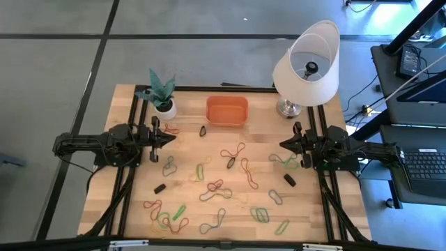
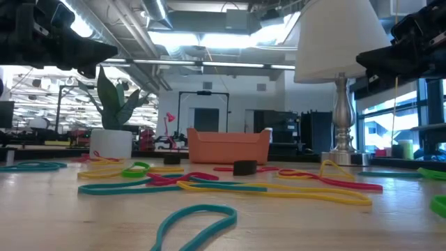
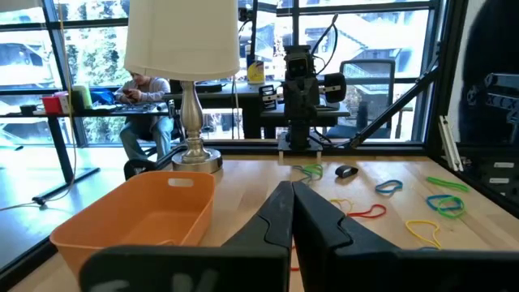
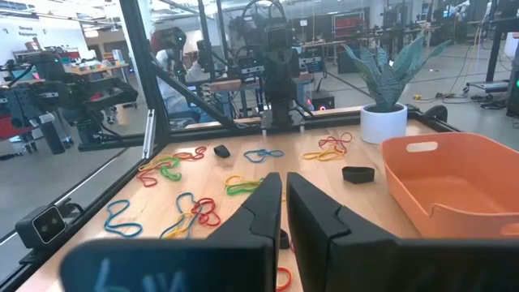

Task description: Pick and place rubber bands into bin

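Bands (image 1: 233,155): many coloured loops scattered loose across the table (image 1: 188,209), from the centre to the near edge.
Bin (image 1: 226,111): orange, at the far edge between plant (image 1: 162,92) and lamp (image 1: 306,66); no bands seen inside.
Left gripper (image 1: 171,138): above the table's left side, fingers closed, holding nothing.
Right gripper (image 1: 282,144): above the right side, fingers nearly together, nothing between them.

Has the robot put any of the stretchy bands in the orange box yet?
Not yet, it seems. The bin looks empty in both wrist views. Nothing is in hand: the left gripper and right gripper hang shut over the table's two sides, holding nothing. All the rubber bands lie scattered on the table, so everything is left.
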Motion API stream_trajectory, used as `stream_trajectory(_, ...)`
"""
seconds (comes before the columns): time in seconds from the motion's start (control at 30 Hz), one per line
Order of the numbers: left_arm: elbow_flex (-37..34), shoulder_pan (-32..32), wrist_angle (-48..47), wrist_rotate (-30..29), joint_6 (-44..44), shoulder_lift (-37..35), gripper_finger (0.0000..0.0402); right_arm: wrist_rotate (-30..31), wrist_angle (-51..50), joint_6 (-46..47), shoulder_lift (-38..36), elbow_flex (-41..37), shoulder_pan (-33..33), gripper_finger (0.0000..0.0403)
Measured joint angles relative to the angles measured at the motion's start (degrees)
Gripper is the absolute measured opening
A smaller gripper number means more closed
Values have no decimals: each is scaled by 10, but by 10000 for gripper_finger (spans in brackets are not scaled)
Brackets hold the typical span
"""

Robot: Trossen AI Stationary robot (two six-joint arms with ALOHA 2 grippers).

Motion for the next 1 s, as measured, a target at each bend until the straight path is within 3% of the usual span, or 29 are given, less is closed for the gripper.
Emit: stream_trajectory(1.0,0,0,0,0,0,0,1,6,18,26,4,0,0,27)
